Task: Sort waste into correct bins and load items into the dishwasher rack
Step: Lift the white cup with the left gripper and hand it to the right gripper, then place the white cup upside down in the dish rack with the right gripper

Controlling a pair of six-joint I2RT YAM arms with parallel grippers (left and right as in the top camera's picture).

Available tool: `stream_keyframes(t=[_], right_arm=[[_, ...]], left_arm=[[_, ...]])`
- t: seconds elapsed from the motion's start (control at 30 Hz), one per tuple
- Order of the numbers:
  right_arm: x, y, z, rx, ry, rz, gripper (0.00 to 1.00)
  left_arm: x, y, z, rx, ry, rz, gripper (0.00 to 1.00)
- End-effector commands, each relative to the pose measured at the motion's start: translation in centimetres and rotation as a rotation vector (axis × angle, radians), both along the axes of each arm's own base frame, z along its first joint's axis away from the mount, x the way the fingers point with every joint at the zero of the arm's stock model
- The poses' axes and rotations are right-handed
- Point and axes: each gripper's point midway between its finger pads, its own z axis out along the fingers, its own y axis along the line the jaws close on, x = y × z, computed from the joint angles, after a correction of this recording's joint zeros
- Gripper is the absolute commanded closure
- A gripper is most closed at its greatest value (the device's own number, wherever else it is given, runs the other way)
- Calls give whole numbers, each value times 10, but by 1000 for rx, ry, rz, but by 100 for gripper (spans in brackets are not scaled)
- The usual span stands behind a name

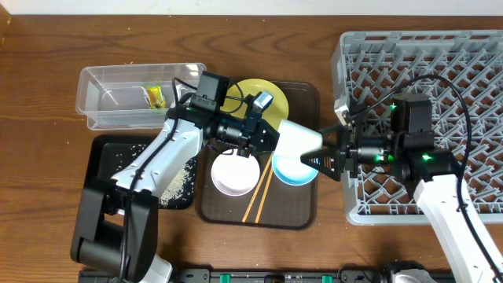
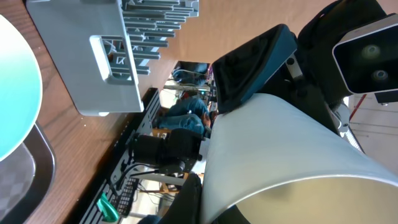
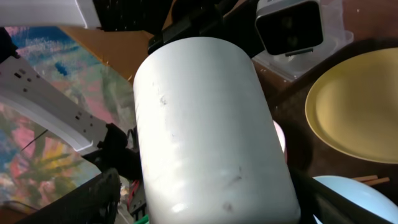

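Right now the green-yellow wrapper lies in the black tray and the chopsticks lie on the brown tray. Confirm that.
One thing is wrong: the wrapper lies in the clear tub, not the black tray. The chopsticks do lie on the brown tray. The overhead view shows both.

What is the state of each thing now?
cup: sideways in air, held by left gripper
right gripper: fingers astride cup, grip unclear
wrapper: in clear tub
rice: in black tray
white bowl: upright, empty
blue bowl: upright
chopsticks: flat on brown tray
yellow plate: flat
rack: no dishes seen
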Motion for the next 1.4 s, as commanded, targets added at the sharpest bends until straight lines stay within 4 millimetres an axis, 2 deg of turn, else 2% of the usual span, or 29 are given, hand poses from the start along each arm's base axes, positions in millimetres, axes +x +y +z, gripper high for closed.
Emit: stream_keyframes(t=[0.0,0.1,0.2,0.43,0.57,0.6,0.77,0.9,1.03,1.1,1.2,1.37], right_arm=[[-7,7,3,18,7,37,22],[-7,7,2,14,7,35,27],[-5,7,1,6,6,27,37],[0,4,-5,-28,11,-9,47],[4,3,-10,-54,12,-33,53],[6,1,-12,-67,20,-50,55],[22,-9,-27,-160,50,-163,63],[33,-24,-38,-281,71,-272,65],[40,-47,-31,-417,103,-384,73],[42,-59,-19,-466,114,-431,75],[44,-82,1,-560,123,-524,78],[39,-135,20,-721,204,-752,79]], left_arm=[[1,-1,6,-13,4,-5,94],[1,-1,6,-13,4,-5,94],[1,-1,6,-13,5,-6,94],[1,-1,6,-12,6,-5,93],[5,-1,-1,21,-31,16,83],[8,-1,-5,45,-40,30,75],[25,8,-42,251,-109,129,57],[32,33,-70,454,-159,190,51],[34,75,-79,650,-210,255,50],[34,95,-76,734,-241,295,49],[33,123,-61,825,-298,364,49],[27,153,-37,926,-380,459,44]])
